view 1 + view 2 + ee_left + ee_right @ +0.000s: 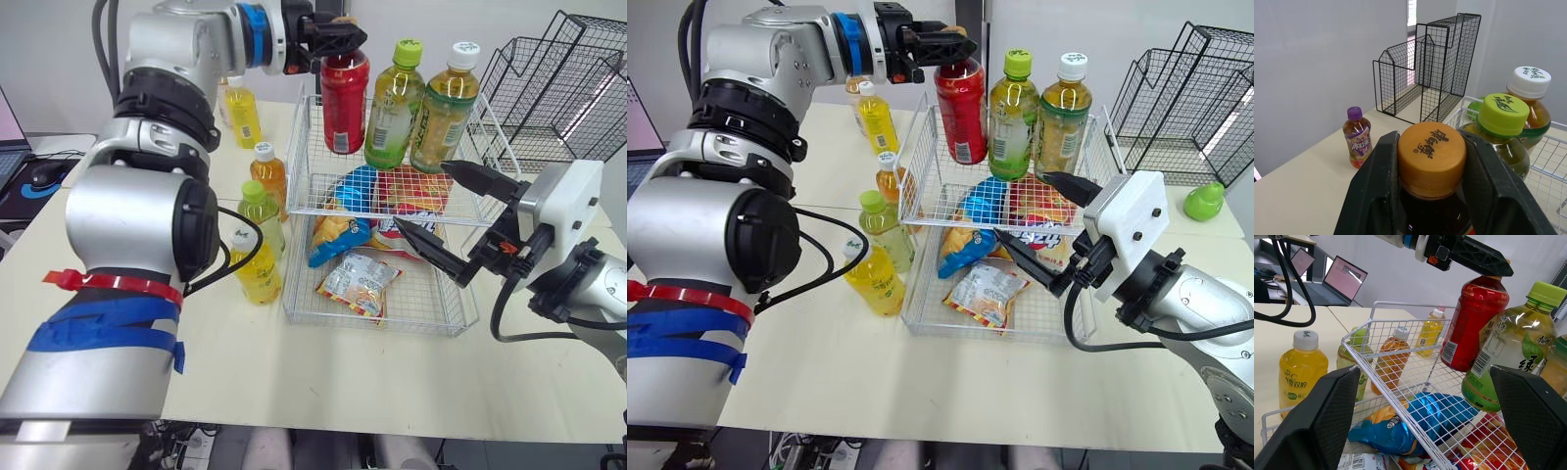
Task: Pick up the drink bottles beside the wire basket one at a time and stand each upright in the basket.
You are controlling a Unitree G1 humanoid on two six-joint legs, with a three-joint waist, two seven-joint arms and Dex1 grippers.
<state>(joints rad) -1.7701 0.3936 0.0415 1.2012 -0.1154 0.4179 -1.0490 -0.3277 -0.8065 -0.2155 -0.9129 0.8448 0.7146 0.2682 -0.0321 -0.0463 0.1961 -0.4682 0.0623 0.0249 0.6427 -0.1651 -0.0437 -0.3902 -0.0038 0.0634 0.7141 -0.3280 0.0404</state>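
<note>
Fingers of the left gripper are clamped on either side of the orange cap of a red bottle, which is held by its top at the far left corner of the wire basket. The red bottle is seen close to upright, with a slight tilt in the right wrist view; whether its base rests on the mesh cannot be told. Just beside it, along the basket's far side, a green-capped bottle and a white-capped bottle are stood upright. The right gripper is held with its fingers spread wide and nothing between them, above the snack packets that are laid in the basket. On the table to the left of the basket, five bottles are left standing: a yellow bottle nearest, a pale green bottle behind it, an orange bottle further back, a second yellow one behind that, and one more farthest. Black wire racks are placed beyond the basket to the right.
</note>
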